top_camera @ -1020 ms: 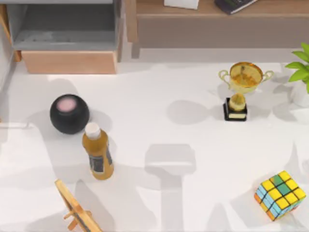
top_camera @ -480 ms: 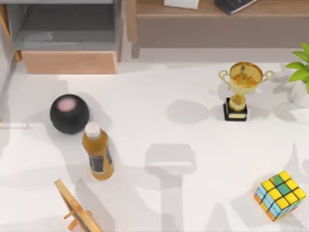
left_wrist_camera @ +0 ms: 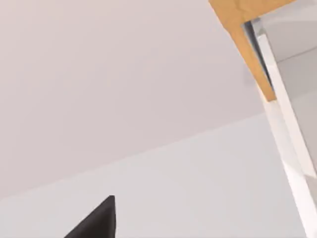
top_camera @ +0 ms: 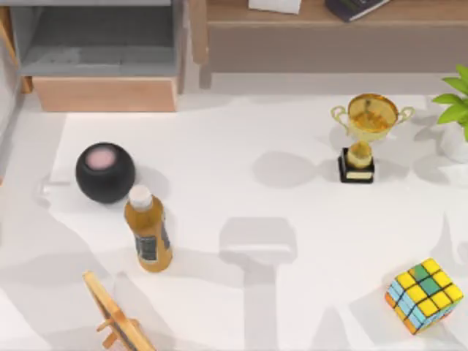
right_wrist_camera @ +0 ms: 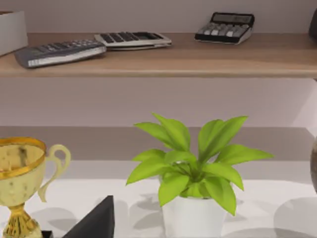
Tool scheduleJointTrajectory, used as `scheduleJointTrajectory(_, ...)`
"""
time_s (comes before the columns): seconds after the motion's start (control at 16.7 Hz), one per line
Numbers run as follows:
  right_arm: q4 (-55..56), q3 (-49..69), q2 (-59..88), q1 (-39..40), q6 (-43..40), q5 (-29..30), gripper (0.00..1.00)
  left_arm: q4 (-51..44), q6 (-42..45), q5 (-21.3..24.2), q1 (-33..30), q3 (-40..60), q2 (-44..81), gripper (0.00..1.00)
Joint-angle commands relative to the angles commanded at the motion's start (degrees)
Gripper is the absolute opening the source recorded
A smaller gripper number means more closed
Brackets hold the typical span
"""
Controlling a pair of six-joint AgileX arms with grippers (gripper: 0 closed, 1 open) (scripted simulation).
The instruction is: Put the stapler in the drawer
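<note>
At far left of the table: drawer (top_camera: 106, 93), open, tan front toward a black ball (top_camera: 105, 172). Just off the ball's near side: amber bottle (top_camera: 148, 232), upright. Left gripper (left_wrist_camera: 99, 223) above a pale surface, near a tan wooden edge; grip impossible to tell. Right gripper (right_wrist_camera: 96, 220) low before plant (right_wrist_camera: 190, 171) and trophy (right_wrist_camera: 20, 168), under a shelf (right_wrist_camera: 198, 57); grip likewise impossible to tell.

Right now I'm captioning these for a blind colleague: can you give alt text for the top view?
An open drawer with grey inside and a tan front sits at the table's far left; no stapler lies on the table. In front stand a black ball and an amber bottle, with a gold trophy and colourful cube to the right.
</note>
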Motion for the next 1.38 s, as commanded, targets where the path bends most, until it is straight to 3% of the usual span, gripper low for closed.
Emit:
scheduleJointTrajectory(0.36,0.00,0.00,0.00,0.00,0.00,0.00,1.00,39.09,18.14,7.65,11.31,-25.88,-8.05,1.00)
scheduleJointTrajectory(0.66,0.00,0.00,0.00,0.00,0.00,0.00,1.00,71.31,30.46,14.73,16.22,-47.87,-9.82,1.00)
scheduleJointTrajectory(1.02,0.00,0.00,0.00,0.00,0.00,0.00,1.00,102.80,38.36,23.56,14.19,-69.09,-8.04,1.00)
scheduleJointTrajectory(1.38,0.00,0.00,0.00,0.00,0.00,0.00,1.00,119.47,39.73,29.62,8.25,-79.47,-5.62,1.00)
